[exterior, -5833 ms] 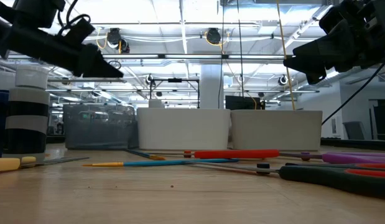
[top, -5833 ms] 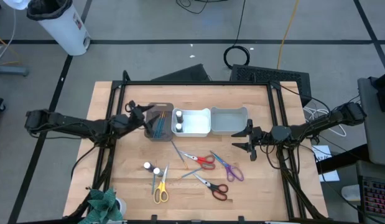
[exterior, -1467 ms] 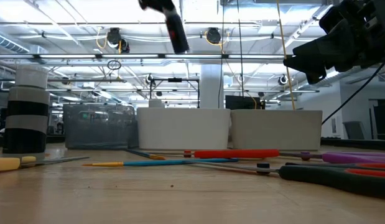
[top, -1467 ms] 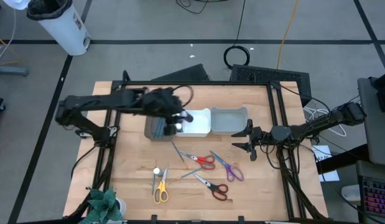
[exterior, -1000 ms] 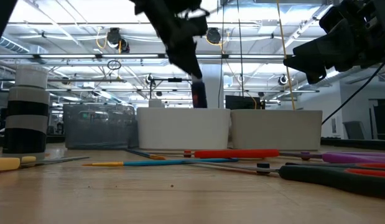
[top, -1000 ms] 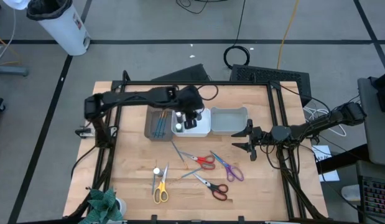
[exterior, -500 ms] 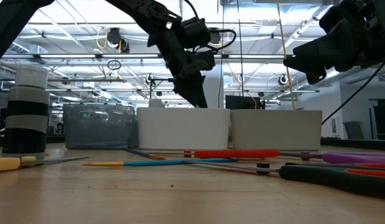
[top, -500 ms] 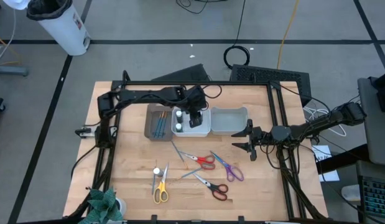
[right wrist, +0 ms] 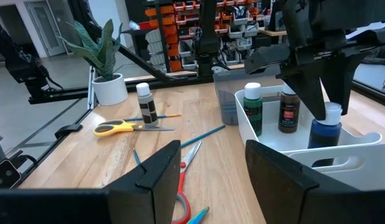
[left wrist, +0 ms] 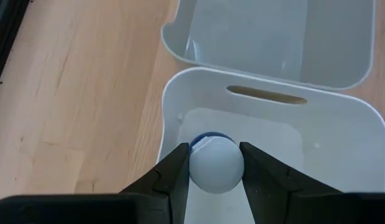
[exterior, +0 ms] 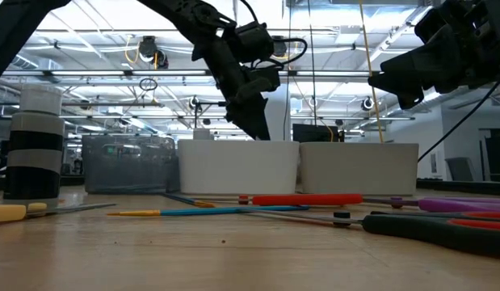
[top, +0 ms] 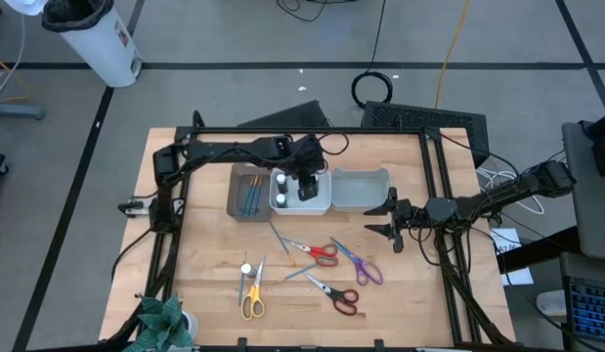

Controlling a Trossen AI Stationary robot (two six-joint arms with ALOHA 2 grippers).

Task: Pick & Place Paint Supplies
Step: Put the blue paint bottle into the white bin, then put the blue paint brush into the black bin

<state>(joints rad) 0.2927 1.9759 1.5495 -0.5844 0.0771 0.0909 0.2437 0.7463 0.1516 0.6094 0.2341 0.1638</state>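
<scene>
High view, surface: we see a pale wood table on a grey floor, cables at upper centre.
High view, counts: three bins mid-frame, dark bin, white bin, grey bin; four scissors lower centre; one bottle lower left.
Low view, room: bright ceiling lights behind the bins.
Left wrist view: our left gripper is clamped on a blue bottle inside the white bin.
Right wrist view: our right gripper waits, fingers apart; three bottles stand in the white bin, centre right.
</scene>
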